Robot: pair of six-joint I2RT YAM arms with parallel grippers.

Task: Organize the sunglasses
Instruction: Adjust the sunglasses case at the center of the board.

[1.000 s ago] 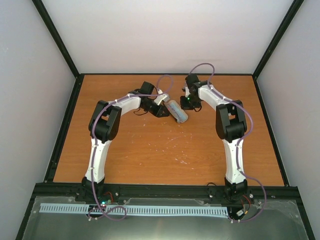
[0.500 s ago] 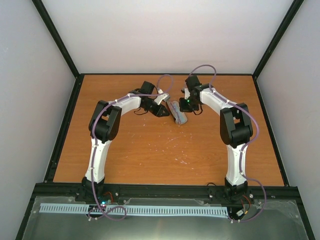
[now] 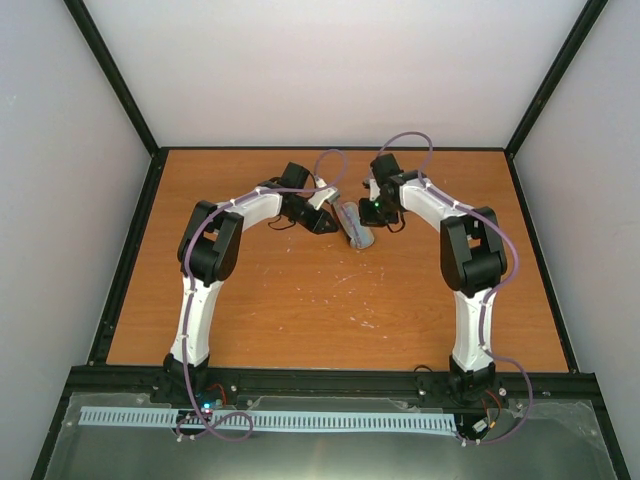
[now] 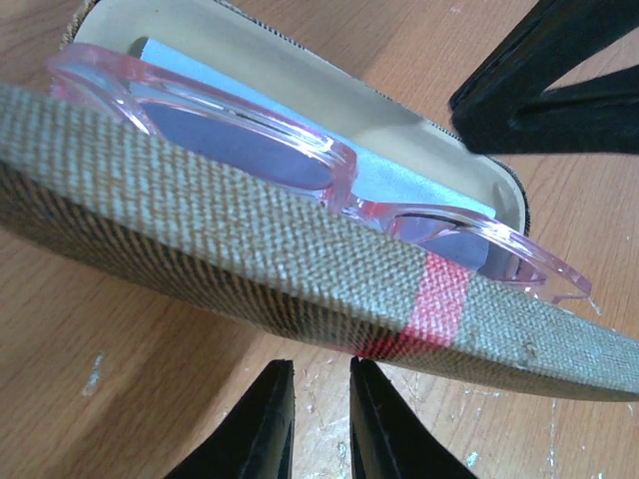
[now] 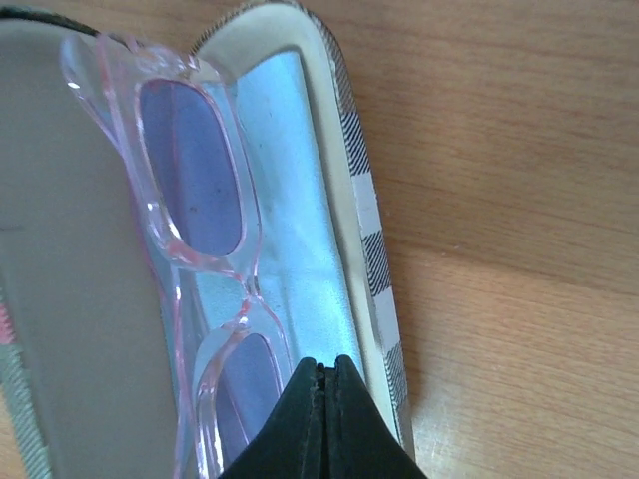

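At the far middle of the surface (image 3: pixel 300 300), the sunglasses (image 5: pixel 195 200) lie inside the half-open case (image 3: pixel 354 224) on a pale blue cloth (image 5: pixel 290 200). The right gripper (image 5: pixel 321 384), fingers pressed together, hangs just over one lens. The left gripper (image 4: pixel 319 377), fingers a slit apart and empty, sits just outside the case's woven shell.

An orange-brown wooden table (image 3: pixel 300 310) is carrying a single item: a grey-tan woven case (image 3: pixel 356 228) with a red band, which is lying open in the upper centre of the overhead frame. Pale white scuffs (image 3: pixel 345 278) are showing on the wood just below it, toward mid-frame.
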